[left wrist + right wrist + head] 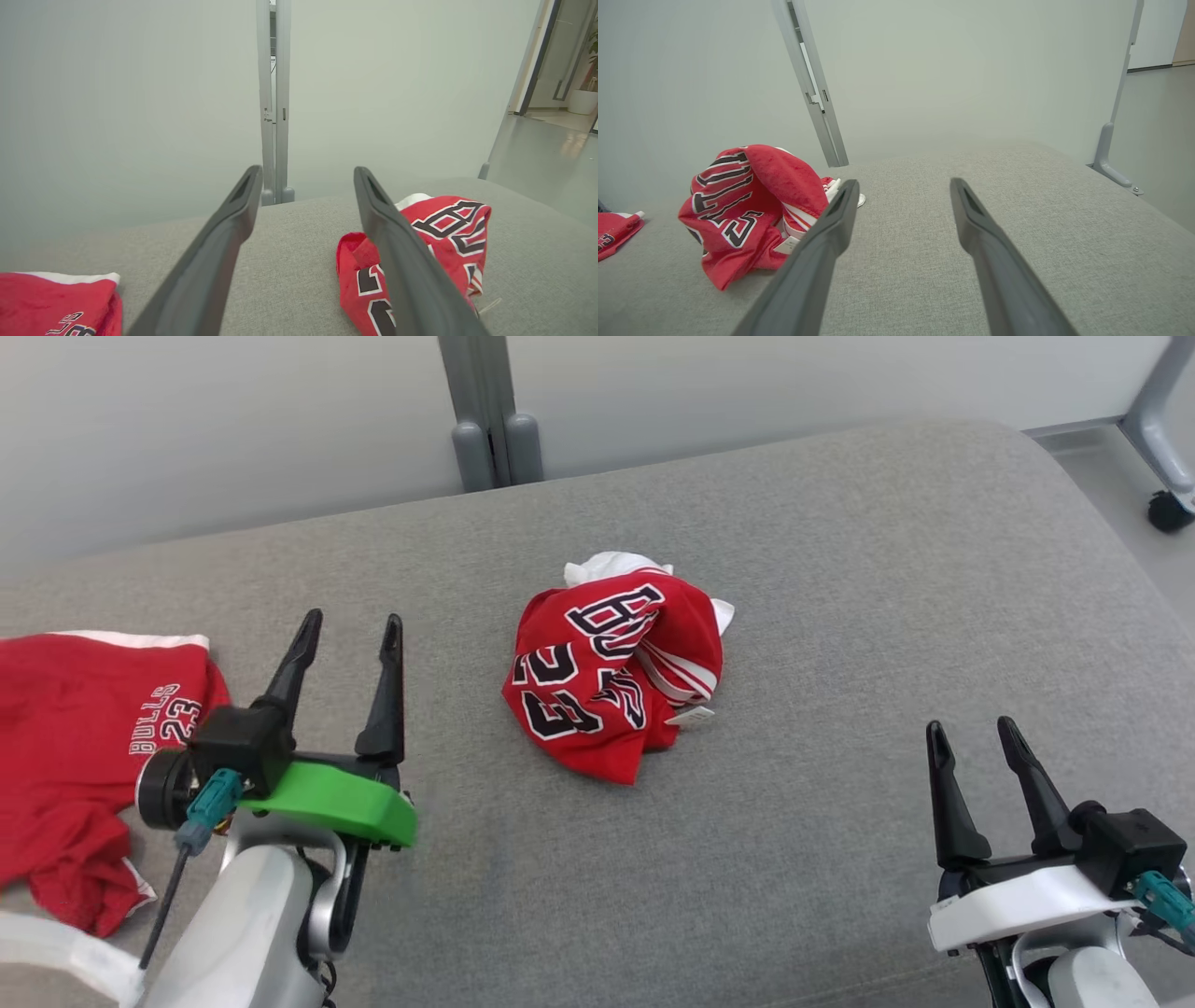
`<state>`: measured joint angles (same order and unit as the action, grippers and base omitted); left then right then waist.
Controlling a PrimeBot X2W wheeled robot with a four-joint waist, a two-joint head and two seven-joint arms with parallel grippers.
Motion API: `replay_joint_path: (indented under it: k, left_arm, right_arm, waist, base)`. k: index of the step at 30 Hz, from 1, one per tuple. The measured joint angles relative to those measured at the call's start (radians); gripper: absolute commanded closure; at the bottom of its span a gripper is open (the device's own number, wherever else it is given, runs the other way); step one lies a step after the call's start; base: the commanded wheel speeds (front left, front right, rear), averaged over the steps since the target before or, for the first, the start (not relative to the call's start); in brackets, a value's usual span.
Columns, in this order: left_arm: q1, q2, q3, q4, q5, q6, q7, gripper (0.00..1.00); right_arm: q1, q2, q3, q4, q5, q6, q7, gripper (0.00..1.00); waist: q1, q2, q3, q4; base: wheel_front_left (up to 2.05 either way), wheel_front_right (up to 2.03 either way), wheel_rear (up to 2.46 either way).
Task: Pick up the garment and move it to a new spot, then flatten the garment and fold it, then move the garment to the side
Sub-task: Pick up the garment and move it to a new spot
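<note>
Sitting crumpled mid-cushion (840,616), red 23 jersey (611,686), your left gripper (353,619) wide, empty, your right gripper (971,726) wide, empty, 2nd red shirt (75,737) far left.

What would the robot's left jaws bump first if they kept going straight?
Probably the pale wall beside the grey post, after skimming over the grey cushion; depth is hard to judge.

A grey fabric cushion (887,616) carries a crumpled red jersey (611,681) mid-surface and a second red garment (75,747) at its left edge.
</note>
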<state>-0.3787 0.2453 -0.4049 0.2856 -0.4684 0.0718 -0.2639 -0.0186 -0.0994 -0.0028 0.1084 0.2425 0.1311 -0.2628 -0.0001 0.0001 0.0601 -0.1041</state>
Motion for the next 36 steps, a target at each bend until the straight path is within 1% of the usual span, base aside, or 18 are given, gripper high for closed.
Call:
replay_joint_path:
  k: [2,8,16,20,25,36]
  left_arm:
    - [0.035,0.008,0.035,-0.033,0.018,0.007,0.000,0.00]
    - [0.136,0.023,0.127,-0.105,0.052,0.011,0.000,0.00]
    - [0.273,0.022,0.204,-0.153,0.096,0.006,0.000,0.00]
    - [0.318,0.016,0.232,-0.170,0.114,-0.006,0.000,0.00]
    - [0.352,-0.007,0.251,-0.182,0.140,-0.025,0.000,0.00]
    - [0.399,-0.043,0.299,-0.190,0.167,-0.081,0.000,0.00]
  right_arm:
    - [0.008,-0.001,0.002,-0.001,-0.001,0.000,0.000,0.00]
    - [0.014,-0.002,0.004,-0.002,-0.004,0.000,0.000,0.00]
    - [0.024,0.002,0.015,-0.004,-0.008,0.000,0.002,0.00]
    - [0.029,0.000,0.014,-0.007,-0.008,0.000,0.006,0.00]
    - [0.033,-0.002,0.015,-0.009,-0.009,0.000,0.010,0.00]
    - [0.049,-0.002,0.014,-0.017,-0.010,0.000,0.016,0.00]
  waist:
    - [0.0000,0.0000,-0.009,0.023]
    - [0.0000,0.0000,-0.030,0.084]
    - [0.0000,0.0000,-0.058,0.139]
    - [0.0000,0.0000,-0.069,0.155]
    - [0.0001,0.0000,-0.076,0.170]
    - [0.0001,0.0000,-0.086,0.184]
  base:
    - [0.00,0.00,0.00]
    - [0.00,0.00,0.00]
    - [0.00,0.00,0.00]
    - [0.00,0.00,0.00]
    - [0.00,0.00,0.00]
    - [0.00,0.00,0.00]
